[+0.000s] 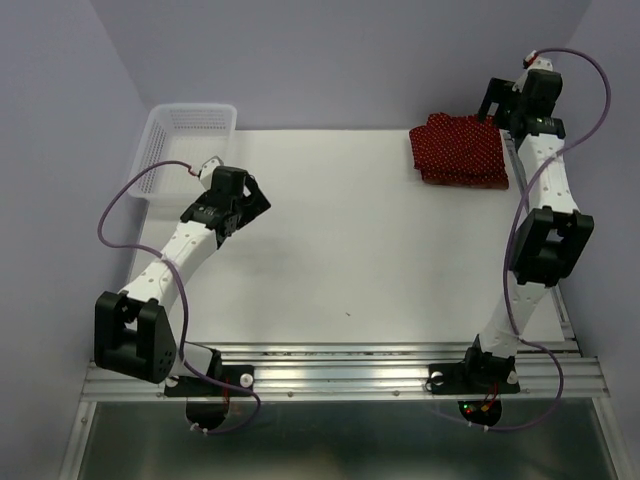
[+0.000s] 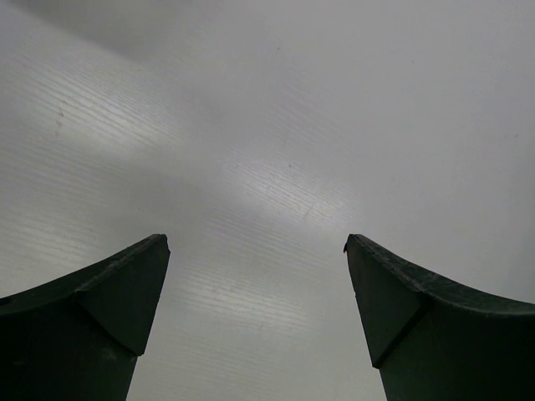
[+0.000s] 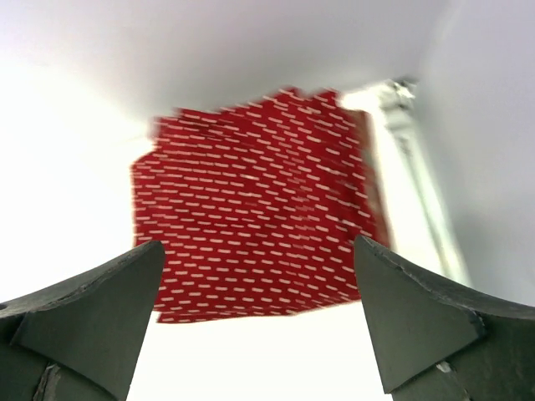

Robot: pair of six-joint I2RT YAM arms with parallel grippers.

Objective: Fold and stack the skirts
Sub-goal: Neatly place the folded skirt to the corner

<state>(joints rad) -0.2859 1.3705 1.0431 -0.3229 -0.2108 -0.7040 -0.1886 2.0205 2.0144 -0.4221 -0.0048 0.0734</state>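
Observation:
The skirts [image 1: 460, 150] lie as a folded pile of dark red cloth with tiny white dots at the table's far right corner. In the right wrist view the top skirt [image 3: 251, 200] is rumpled, uneven at the edges and blurred. My right gripper [image 1: 492, 105] hovers just behind the pile's right end. It [image 3: 257, 244] is open, with nothing between its fingers. My left gripper [image 1: 255, 198] hangs over bare table on the left, far from the pile. It [image 2: 256, 241] is also open and empty, with only white tabletop below.
A white lattice basket [image 1: 185, 150] stands at the table's far left corner, just behind my left gripper. A metal rail [image 1: 340, 370] with both arm bases runs along the near edge. Walls close in at the back and sides.

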